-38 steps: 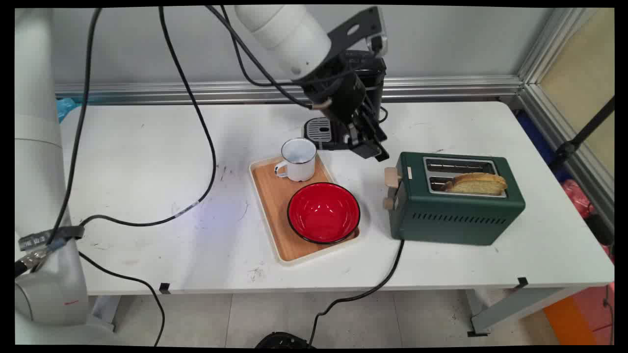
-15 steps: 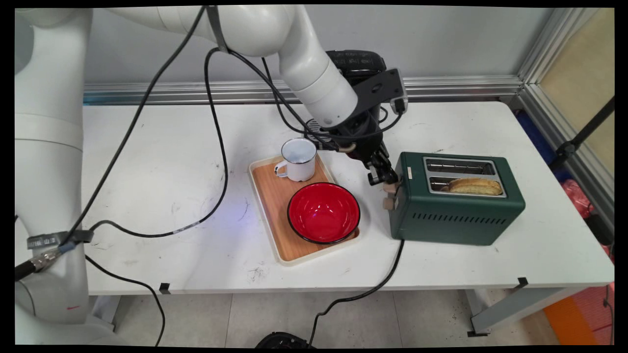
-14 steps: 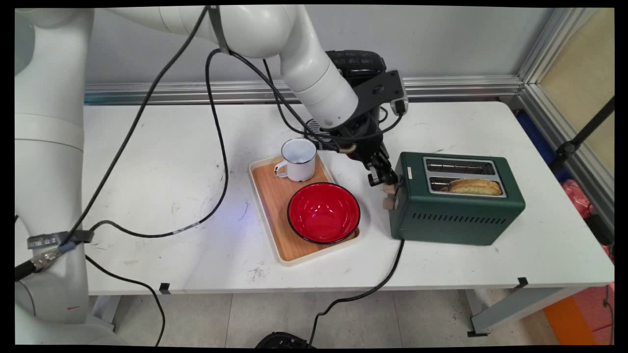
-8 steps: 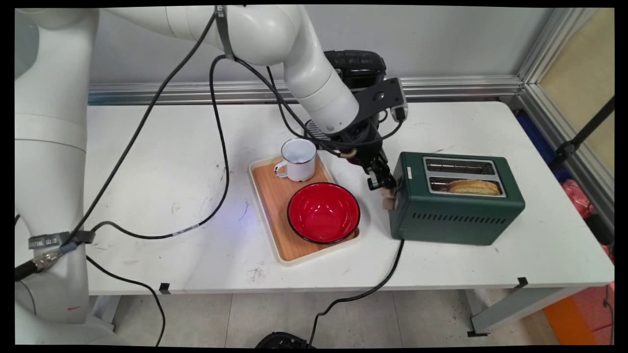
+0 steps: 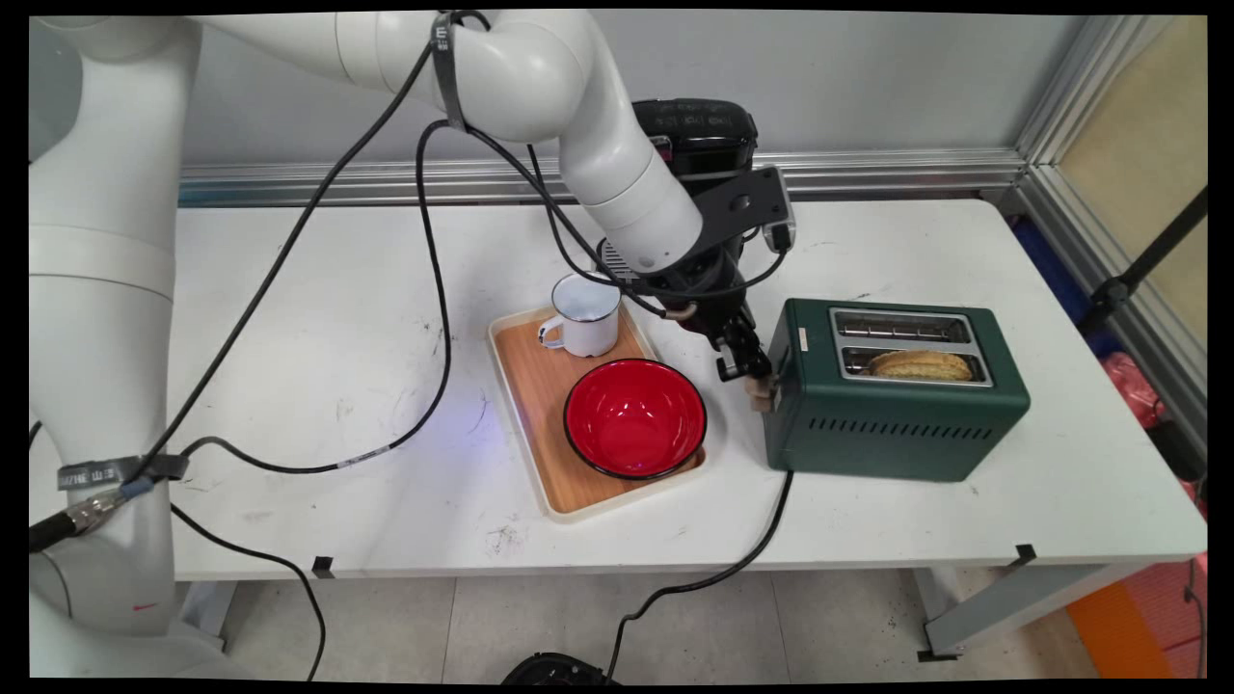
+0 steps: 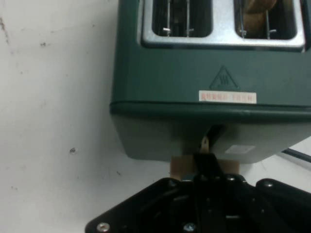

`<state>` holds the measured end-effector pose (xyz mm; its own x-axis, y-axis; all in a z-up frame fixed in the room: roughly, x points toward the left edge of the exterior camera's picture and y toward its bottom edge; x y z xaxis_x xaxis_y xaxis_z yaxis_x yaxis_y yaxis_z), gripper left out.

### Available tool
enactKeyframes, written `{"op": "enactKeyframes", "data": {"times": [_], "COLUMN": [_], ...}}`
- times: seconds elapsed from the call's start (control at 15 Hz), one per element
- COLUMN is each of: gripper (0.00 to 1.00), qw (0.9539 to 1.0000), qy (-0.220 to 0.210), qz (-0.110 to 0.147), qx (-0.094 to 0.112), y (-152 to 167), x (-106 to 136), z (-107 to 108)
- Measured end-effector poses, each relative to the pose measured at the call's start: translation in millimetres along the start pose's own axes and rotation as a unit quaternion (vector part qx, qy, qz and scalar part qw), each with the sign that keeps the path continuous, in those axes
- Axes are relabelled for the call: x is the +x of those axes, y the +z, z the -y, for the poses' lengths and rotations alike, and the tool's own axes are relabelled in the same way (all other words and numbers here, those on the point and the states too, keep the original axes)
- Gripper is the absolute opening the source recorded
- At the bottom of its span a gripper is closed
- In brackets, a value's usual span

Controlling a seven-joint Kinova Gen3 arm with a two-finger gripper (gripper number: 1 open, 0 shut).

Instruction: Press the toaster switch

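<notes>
A dark green toaster point(image 5: 897, 424) stands on the right half of the table, with a slice of bread point(image 5: 921, 364) sunk low in its near slot. My gripper point(image 5: 747, 364) is shut, and its fingertips press down on the beige lever point(image 5: 760, 388) at the toaster's left end. In the hand view the toaster's end wall point(image 6: 194, 82) fills the top, and the bread point(image 6: 255, 14) shows in the right slot. The lever point(image 6: 181, 167) peeks out on both sides of my closed gripper point(image 6: 206, 158).
A wooden tray point(image 5: 525, 386) left of the toaster holds a white mug point(image 5: 585, 313) and a red bowl point(image 5: 635, 417). A black coffee machine point(image 5: 694, 135) stands behind my arm. The toaster's cord point(image 5: 713, 569) runs off the front edge.
My gripper came down from above the coffee machine to the toaster's left end and pushed the lever down. The bread has sunk lower into its slot.
</notes>
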<state>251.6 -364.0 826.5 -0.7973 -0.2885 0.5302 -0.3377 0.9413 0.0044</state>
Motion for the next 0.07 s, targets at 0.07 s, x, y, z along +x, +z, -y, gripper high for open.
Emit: {"op": "enactKeyframes", "data": {"times": [0.07], "gripper": [0.0], "qw": [1.0], "qy": [0.0], "qz": [0.001], "qx": [0.0], "y": [0.6], "x": [-1.3], "z": [0.3]}}
